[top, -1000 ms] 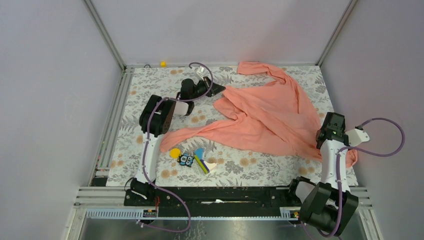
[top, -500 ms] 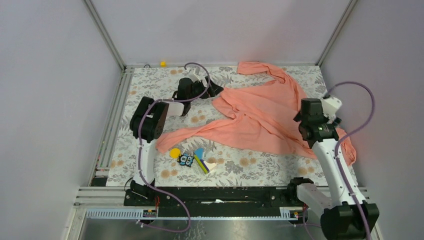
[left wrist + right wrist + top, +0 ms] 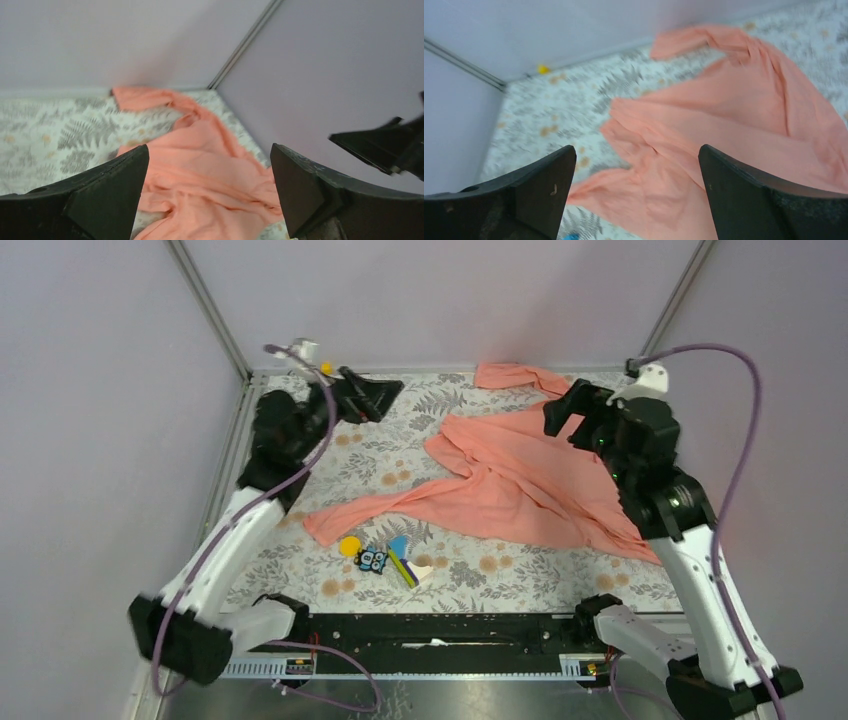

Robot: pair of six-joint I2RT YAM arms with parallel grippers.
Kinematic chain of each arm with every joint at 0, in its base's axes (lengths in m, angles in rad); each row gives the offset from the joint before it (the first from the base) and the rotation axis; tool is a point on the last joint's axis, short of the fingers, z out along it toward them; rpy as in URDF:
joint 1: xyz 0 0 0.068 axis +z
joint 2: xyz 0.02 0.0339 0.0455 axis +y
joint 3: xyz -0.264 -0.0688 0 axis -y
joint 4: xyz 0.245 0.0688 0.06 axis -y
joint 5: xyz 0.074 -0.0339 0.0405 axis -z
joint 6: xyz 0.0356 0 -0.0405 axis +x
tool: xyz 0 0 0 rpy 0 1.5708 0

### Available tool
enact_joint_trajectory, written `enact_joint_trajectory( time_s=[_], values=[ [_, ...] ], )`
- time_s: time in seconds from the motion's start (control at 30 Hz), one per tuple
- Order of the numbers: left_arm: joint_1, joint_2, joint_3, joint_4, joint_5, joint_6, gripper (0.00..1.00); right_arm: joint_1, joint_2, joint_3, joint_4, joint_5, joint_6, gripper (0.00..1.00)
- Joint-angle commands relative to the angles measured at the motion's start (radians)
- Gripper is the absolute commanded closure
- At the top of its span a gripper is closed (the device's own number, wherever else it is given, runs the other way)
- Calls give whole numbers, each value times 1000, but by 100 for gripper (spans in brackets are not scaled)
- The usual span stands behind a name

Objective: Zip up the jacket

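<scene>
The salmon-pink jacket [image 3: 530, 475] lies crumpled on the floral table, one sleeve running to the near left and another to the far edge. No zipper shows. My left gripper [image 3: 377, 398] hangs open in the air over the far left of the table, left of the jacket and holding nothing. In the left wrist view the jacket [image 3: 200, 165] lies well beyond the wide-apart jaws of the left gripper [image 3: 210, 185]. My right gripper [image 3: 567, 410] is raised over the jacket's far right part, open and empty. The right wrist view shows the jacket [image 3: 704, 135] far below the right gripper [image 3: 636, 190].
Small colourful toy pieces [image 3: 385, 558] lie near the front left, just below the sleeve end. A small yellow object [image 3: 326, 368] sits at the back edge, also visible as a yellow object [image 3: 543, 69]. Purple walls and metal corner posts close in the table on three sides.
Both grippers have opened and risen off the jacket. The left arm swung back and left, the right arm up toward the far right. The near-right jacket corner has dropped flat.
</scene>
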Motion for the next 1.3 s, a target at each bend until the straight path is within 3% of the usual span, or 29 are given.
enact_joint_trajectory(
  time_s=[0.0, 0.13, 0.47, 1.27],
  values=[
    [-5, -244, 83, -226, -21, 59, 1, 5, -173, 107, 97, -95, -37, 0],
    [-5, -414, 202, -384, -64, 112, 1, 5, -324, 127, 131, -56, -50, 0],
    [-5, -616, 242, -402, -139, 120, 1, 5, -496, 159, 109, 4, -64, 0],
    [-5, -633, 194, -455, -156, 129, 1, 5, -532, 60, 133, 38, -48, 0]
  ],
)
